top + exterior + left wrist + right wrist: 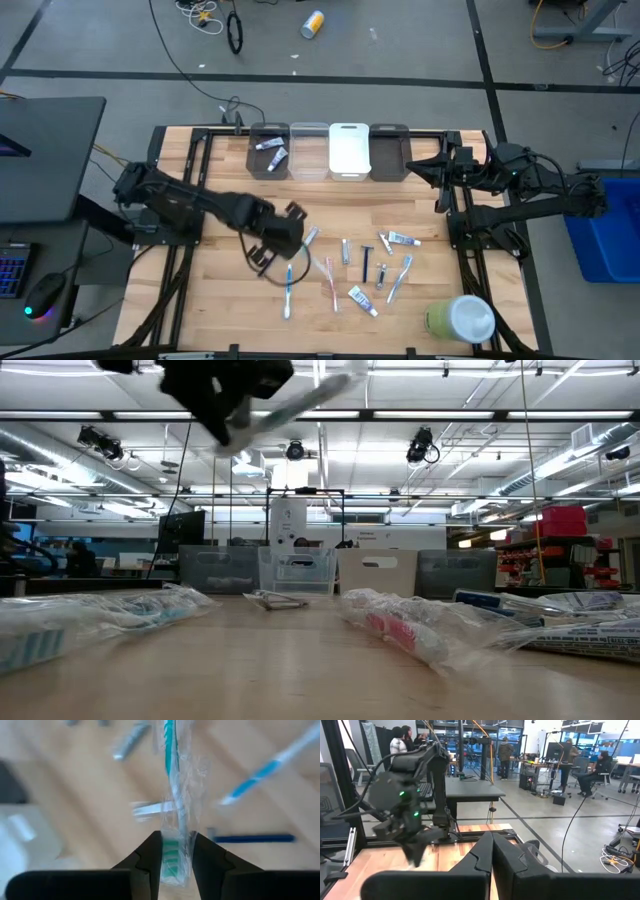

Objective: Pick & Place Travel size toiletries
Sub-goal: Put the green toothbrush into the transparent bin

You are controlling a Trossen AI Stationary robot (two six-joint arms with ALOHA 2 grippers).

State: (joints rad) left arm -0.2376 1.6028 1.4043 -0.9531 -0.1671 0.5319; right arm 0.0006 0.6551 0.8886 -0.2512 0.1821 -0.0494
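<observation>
high view: left gripper is over mid-surface, clamped on a wrapped toothbrush. The other toiletries lie loose on the wood, and two small tubes are already in the leftmost bin at the far edge. The right gripper is parked by the bins.
high view risk: the hold is on one end only, so the long free end could swing or snag a bin wall on the way over.
low view: the left gripper's load is lifted clear, high above the wrapped items on the wood. Its fingers are near the frame top and the grip point is visible.
left wrist view: fingers pinch the brush head through clear film. The slick wrapper could let the brush slide out. Background items are smeared and hard to identify.
right wrist view: right fingers are pressed together, holding nothing. The left arm is visible beyond; the bins are partly in this frame.
</observation>
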